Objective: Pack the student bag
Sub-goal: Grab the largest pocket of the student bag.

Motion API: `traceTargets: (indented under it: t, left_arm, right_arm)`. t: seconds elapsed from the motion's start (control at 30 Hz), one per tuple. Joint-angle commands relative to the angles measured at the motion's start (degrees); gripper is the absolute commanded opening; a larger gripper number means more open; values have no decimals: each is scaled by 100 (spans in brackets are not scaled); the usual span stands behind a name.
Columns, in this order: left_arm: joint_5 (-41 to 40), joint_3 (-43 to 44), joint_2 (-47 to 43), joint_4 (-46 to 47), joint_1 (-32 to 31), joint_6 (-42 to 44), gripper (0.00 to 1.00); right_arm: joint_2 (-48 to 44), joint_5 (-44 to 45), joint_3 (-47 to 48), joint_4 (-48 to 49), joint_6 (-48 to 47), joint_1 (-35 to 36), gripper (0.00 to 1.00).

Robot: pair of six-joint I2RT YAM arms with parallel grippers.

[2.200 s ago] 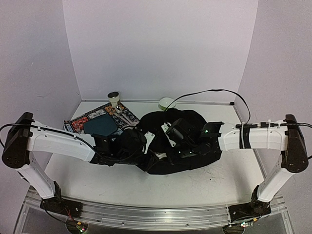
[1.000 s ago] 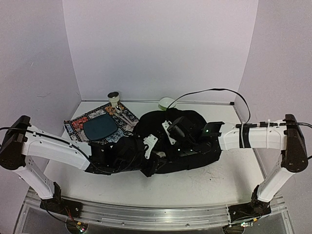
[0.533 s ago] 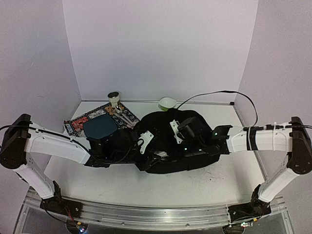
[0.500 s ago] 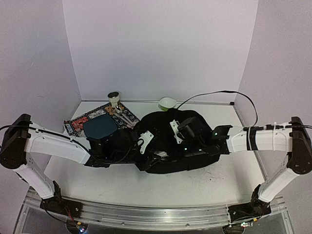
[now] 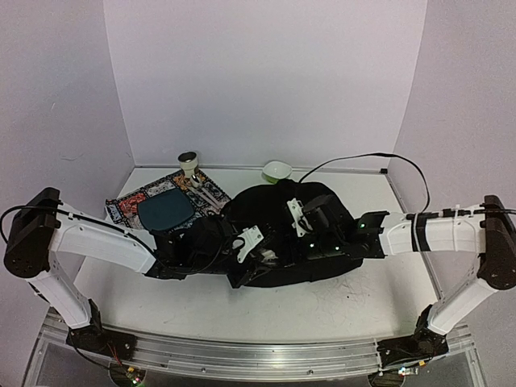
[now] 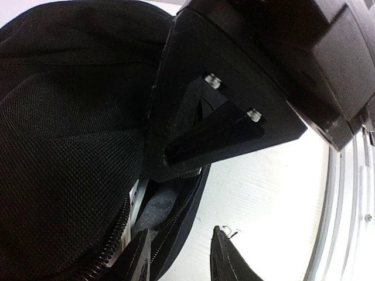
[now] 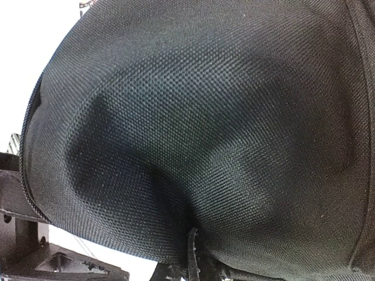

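Item: student bag, packing in progress, judged early.

- Tabletop (image 5: 322,298): the near strip is showing nothing that is waiting to go in.
- Left gripper (image 6: 181,260): reaching in at the bag's near-left edge. Its jaws are standing apart, with white tabletop showing between them, and are clamping nothing. The open zip (image 6: 114,257) is running just beside its left finger.
- Right gripper (image 7: 188,270): its jaws are sitting together, pinching a puckered fold of the bag's woven cloth, and seem to be lifting it.
- Student bag (image 5: 258,201): lying slumped on its side at the middle of the tabletop, between the two arms. Its mouth is gaping a little towards the left gripper. Something pale is showing inside, too dim to name.
- Patterned mat (image 5: 129,203): lying left of the bag and a little farther back, carrying a dark teal plate (image 5: 165,211).
- Small cup (image 5: 188,161) and green bowl (image 5: 276,169): standing by the back wall, apart from the bag.

Done: zip undone, mouth being held open. Left: loading the contents and closing the zip.
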Motion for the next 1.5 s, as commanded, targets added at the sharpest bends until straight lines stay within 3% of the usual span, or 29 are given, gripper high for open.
traceTargets:
  t: [0.0,0.37,0.97,1.47]
  left_arm:
    - [100,123,108,331,-24,537,36]
    - [-136,312,283,345,-13,1272,36]
    - [268,612,602,340,71,1807,35]
    - [464,686,615,-43,129,1601,2]
  right_arm:
    - [-404,-148,-119,324,108,-30,3]
    - [-580,-369,-171,466,-62,-28,3]
    - [-571,-589,-170,520,-182,-33,2]
    - [-698,-455,-297,520,-192,-27,2]
